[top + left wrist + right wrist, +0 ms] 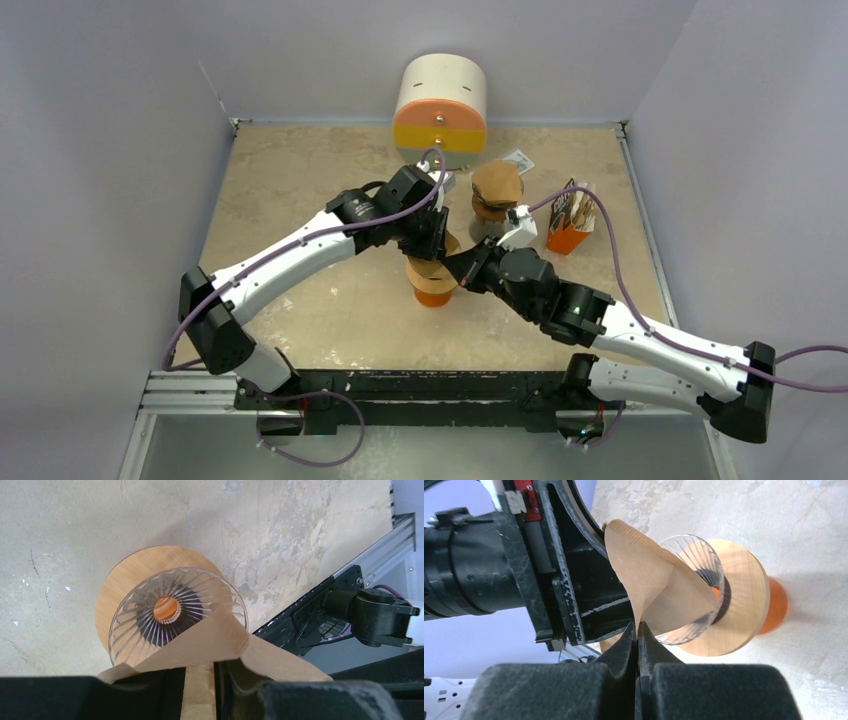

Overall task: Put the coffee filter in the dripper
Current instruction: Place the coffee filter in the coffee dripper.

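Note:
The dripper (175,611) is a clear ribbed glass cone in a round wooden collar (746,595), standing on an orange cup (432,293). The brown paper coffee filter (649,580) hangs tilted over the dripper's rim, its lower part leaning into the glass. My right gripper (637,630) is shut on the filter's near edge. My left gripper (200,675) sits on the filter's other side with its jaws a little apart. A flat strip of filter paper (199,695) fills the gap between them. In the top view both grippers meet right above the cup, and the filter is mostly hidden there.
A white and orange cylinder (441,110) stands at the back. A stack of brown filters (496,188) sits on a stand just behind the right gripper. An orange holder with packets (570,225) is to its right. Grey walls close in the table's sides and back.

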Robot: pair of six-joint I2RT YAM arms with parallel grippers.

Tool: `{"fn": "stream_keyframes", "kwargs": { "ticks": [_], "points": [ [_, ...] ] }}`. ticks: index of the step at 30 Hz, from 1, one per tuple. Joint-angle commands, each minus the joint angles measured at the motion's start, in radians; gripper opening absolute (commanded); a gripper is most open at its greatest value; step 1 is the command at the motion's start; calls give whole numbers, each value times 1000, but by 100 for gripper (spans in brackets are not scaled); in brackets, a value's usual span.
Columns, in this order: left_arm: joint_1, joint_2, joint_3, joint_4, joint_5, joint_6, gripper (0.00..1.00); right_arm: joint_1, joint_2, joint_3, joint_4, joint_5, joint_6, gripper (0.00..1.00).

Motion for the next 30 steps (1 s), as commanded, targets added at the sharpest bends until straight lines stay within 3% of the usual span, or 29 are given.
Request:
{"fn": "stream_keyframes", "kwargs": {
  "ticks": [1, 11, 20, 25, 30],
  "points": [
    [-1, 36, 49, -25, 3, 36, 23, 4, -20, -49, 55, 44, 77, 0],
    [0, 85, 87, -79, -31, 65, 21, -1, -4, -64, 30, 85, 119, 0],
    [-1, 132, 127, -102, -19, 81, 21, -5, -16, -29, -11, 112, 92, 31],
    [-2, 161, 142, -113, -13, 89, 21, -6, -50, -1, -67, 138, 72, 40],
    [-2, 184, 167, -129, -6, 99, 21, -5, -126, 0, -122, 184, 52, 41]
  ]
}}
